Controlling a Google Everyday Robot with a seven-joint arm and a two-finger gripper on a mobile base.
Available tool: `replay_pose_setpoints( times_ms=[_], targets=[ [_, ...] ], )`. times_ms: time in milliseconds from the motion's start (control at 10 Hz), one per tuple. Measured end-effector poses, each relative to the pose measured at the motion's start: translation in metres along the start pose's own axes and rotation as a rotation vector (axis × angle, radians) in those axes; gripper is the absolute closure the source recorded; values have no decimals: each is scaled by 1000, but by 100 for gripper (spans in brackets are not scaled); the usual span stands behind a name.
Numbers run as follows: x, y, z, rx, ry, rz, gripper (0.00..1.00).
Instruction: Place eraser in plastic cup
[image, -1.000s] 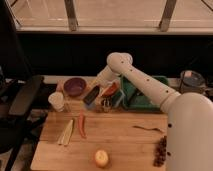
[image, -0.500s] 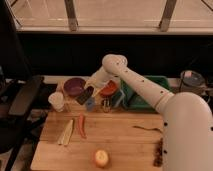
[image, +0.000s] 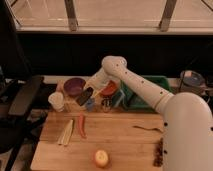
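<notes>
Camera view: pincer (image: 88, 95) has let go of the eraser (image: 84, 96), tilted, just above the plastic cup (image: 90, 104), between purple bowl (image: 74, 86) and orange bowl (image: 108, 89) on the table (image: 125, 145).

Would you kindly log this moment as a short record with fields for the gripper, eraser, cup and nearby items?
gripper: at the back left of the board, right of the purple bowl
eraser: black block tilted at the open gripper, just above and left of the cup
cup: small, light blue, upright on the board
eraser in cup: not yet
orange bowl: behind the cup, to its right
white cup: left of the blue cup
chili: lying on the board in front of the cup
</notes>
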Motion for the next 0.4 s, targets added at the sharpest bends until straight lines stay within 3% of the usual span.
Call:
replay_pose_setpoints(
  times_ms=[400],
  targets=[
    [8,19,-16,14,35,42,38]
  ],
)
